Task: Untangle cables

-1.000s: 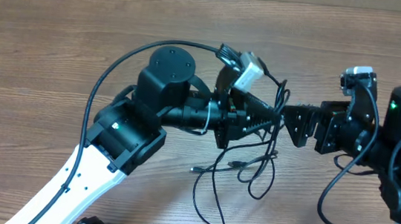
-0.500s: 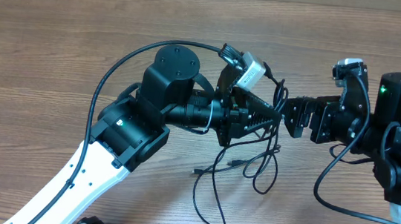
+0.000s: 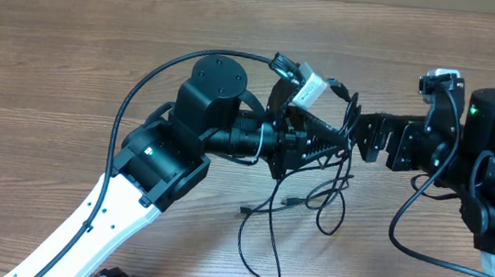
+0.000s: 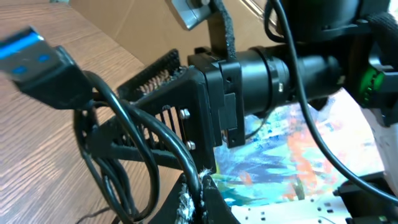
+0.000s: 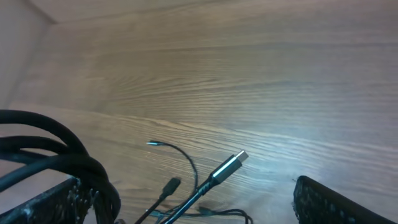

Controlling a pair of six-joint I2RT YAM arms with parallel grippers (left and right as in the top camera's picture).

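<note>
You're pointing both arms inward — left gripper (image 3: pixel 343 146) pinching shut, right gripper (image 3: pixel 362 141) gaping wide, tips almost touching.

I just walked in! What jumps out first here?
Two robot hands meet mid-table: the left hand pinches a bunch of thin black cables, loops trailing onto the table, while the right hand faces it wide open. In the left wrist view, a blue plug looms at upper left.

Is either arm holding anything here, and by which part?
The left gripper is shut on the cables, jaws pinching strands mid-length, not a plug. The right gripper is open, holding nothing.
</note>
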